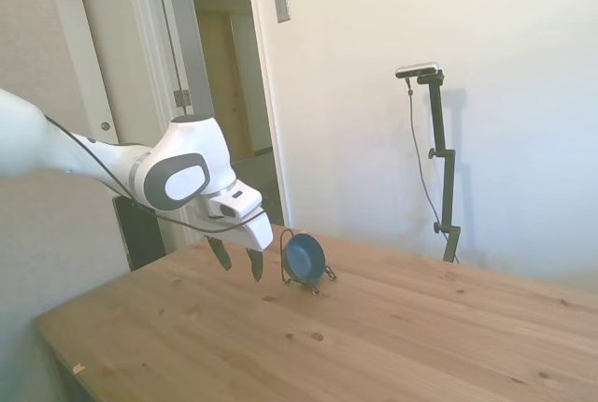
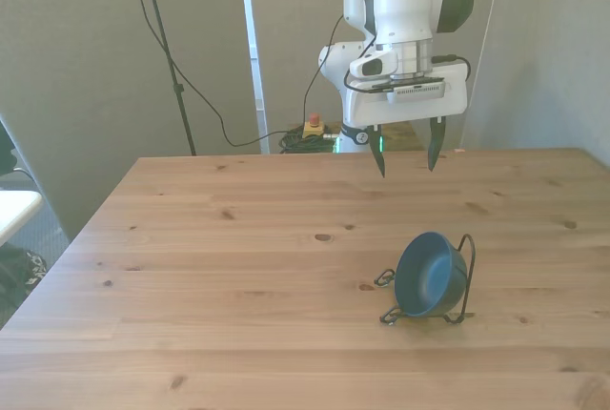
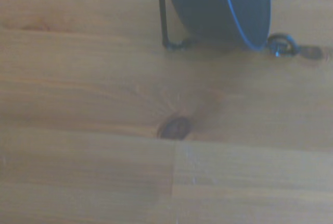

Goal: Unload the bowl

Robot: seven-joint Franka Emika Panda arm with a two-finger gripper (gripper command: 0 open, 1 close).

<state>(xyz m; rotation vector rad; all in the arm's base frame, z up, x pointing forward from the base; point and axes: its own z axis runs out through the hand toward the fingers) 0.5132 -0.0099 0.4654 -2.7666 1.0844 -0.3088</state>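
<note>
The small dark blue bowl point(image 2: 429, 275) stands on its edge in a thin black wire rack point(image 2: 461, 281), its teal inside facing the front view's left. In the side view the bowl point(image 1: 304, 256) leans in the rack point(image 1: 308, 280) near the table's far edge. My gripper point(image 2: 407, 155) hangs open above the table, well behind the bowl and apart from it, with nothing between its fingers. From the side, the gripper point(image 1: 239, 259) is left of the bowl. The wrist view shows the bowl's dark back point(image 3: 218, 8) and the rack's wire feet point(image 3: 281, 43).
The wooden table point(image 2: 238, 267) has dark knots point(image 3: 176, 127) in its planks. A yellow box with a red button point(image 2: 312, 128) and cables lie by my base behind the table. An open doorway point(image 1: 229, 75) is behind the arm in the side view.
</note>
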